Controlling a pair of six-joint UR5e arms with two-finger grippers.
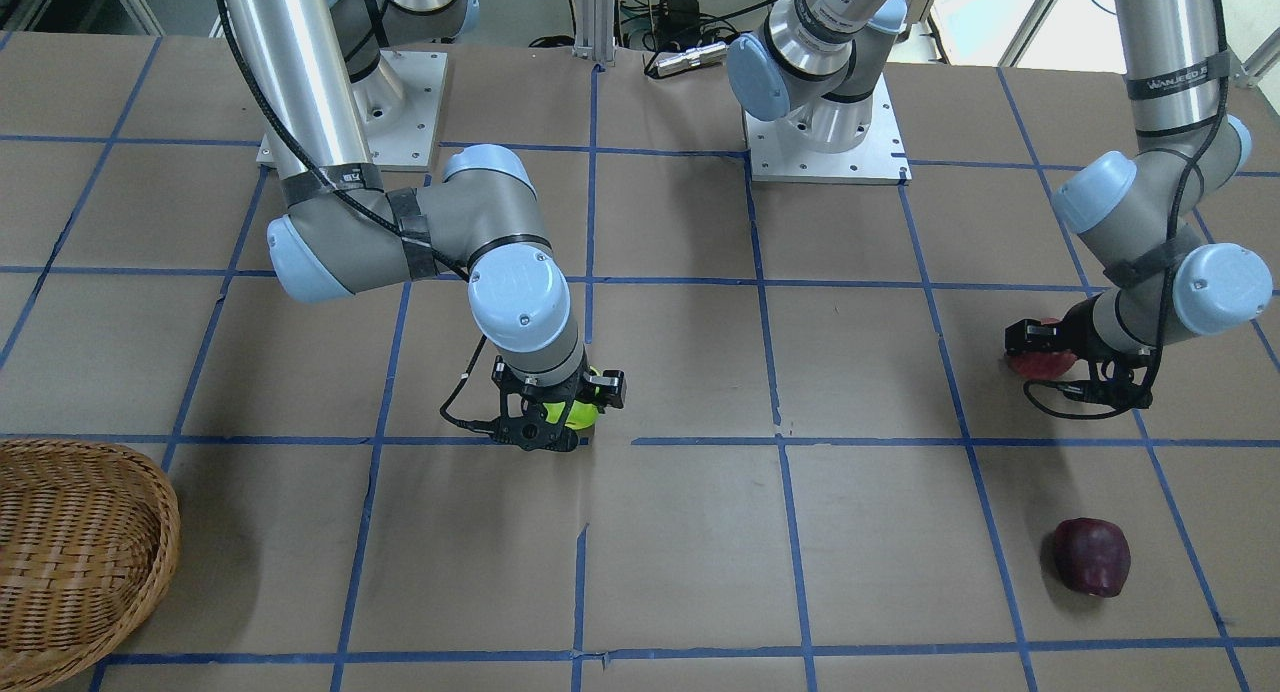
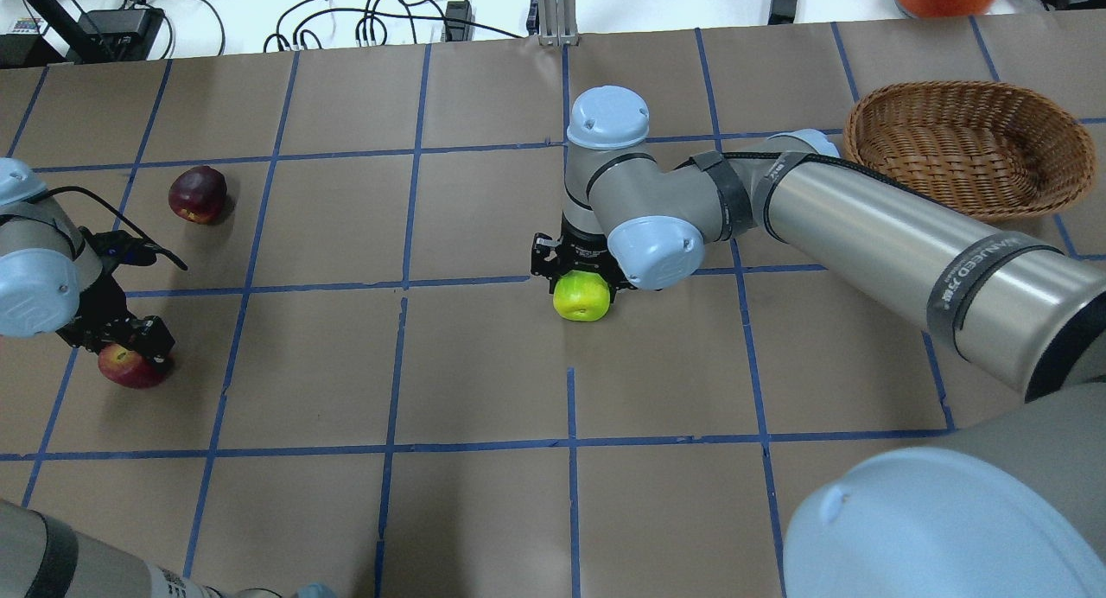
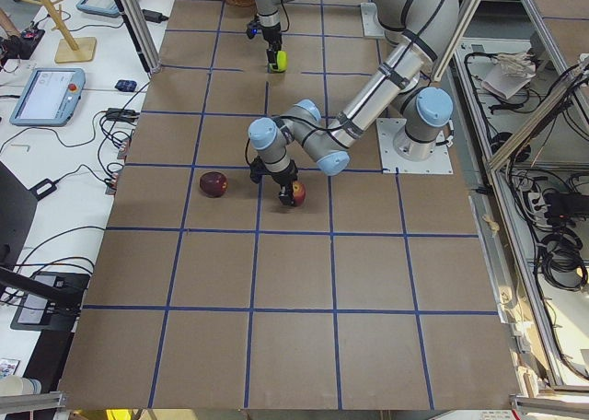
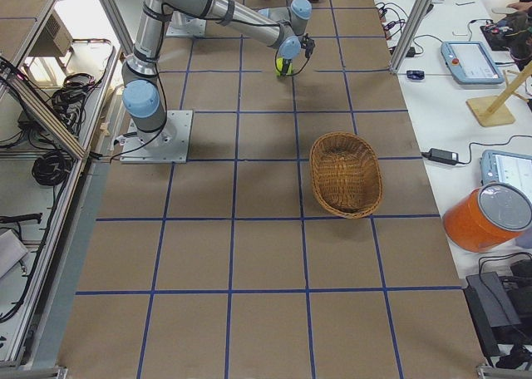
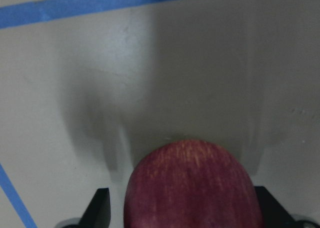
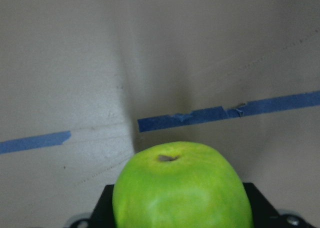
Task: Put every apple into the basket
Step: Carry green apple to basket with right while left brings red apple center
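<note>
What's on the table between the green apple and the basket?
Only bare table with blue tape lines, seen in the front-facing view between green apple and basket.

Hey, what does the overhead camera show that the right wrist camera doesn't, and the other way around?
Only overhead: the oval tan woven wicker basket, the dark maroon apple, the red apple and both arms. Only the wrist view: close-up detail, namely the stem dimple of the bright lime green apple and the dark fingers of the right gripper at its sides. Both: that green apple and the blue-taped brown table.
</note>
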